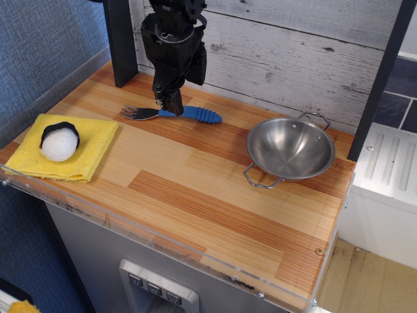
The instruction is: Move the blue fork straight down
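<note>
- My jaws (168, 99) are at the blue fork (173, 113), over its neck where handle meets metal head; can't tell if they grip it.
- Fork lies flat on the wooden surface (195, 189), tines to my jaws' left, handle to right.
- Steel bowl (290, 149) far right; yellow cloth (65, 147) with white ball (58, 143) lower left.

No legible text or labels.
</note>
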`<state>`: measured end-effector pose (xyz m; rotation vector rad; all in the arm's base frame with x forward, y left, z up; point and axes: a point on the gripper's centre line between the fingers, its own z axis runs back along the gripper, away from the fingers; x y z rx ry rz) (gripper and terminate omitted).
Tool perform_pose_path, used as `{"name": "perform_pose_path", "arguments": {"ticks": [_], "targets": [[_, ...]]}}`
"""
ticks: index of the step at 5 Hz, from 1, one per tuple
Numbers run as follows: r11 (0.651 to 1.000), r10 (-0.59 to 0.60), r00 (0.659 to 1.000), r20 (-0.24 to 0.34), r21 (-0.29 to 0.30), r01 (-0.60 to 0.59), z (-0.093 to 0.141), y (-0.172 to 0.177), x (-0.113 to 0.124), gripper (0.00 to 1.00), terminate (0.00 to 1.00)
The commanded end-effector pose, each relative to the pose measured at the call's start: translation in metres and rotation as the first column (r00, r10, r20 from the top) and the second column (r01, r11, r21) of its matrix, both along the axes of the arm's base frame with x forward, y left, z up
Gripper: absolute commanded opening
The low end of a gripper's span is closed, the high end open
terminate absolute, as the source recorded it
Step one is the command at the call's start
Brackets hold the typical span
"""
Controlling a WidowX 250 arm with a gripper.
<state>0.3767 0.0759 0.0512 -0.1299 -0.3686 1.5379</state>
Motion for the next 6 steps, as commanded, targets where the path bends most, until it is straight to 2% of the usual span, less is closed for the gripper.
{"name": "perform_pose_path", "arguments": {"ticks": [1,4,5,6], "targets": [[1.000,0.000,1.000,0.000,0.000,0.000,0.000,0.000,0.000,1.00,0.00],[0.996,0.063,0.996,-0.067,-0.061,-0.067,-0.046,0.014,0.008,1.00,0.00],[0.994,0.086,0.994,-0.072,-0.065,-0.091,-0.051,0.015,0.005,0.00,0.00],[0.993,0.098,0.993,-0.068,-0.061,-0.102,-0.049,0.010,0.002,0.00,0.00]]}}
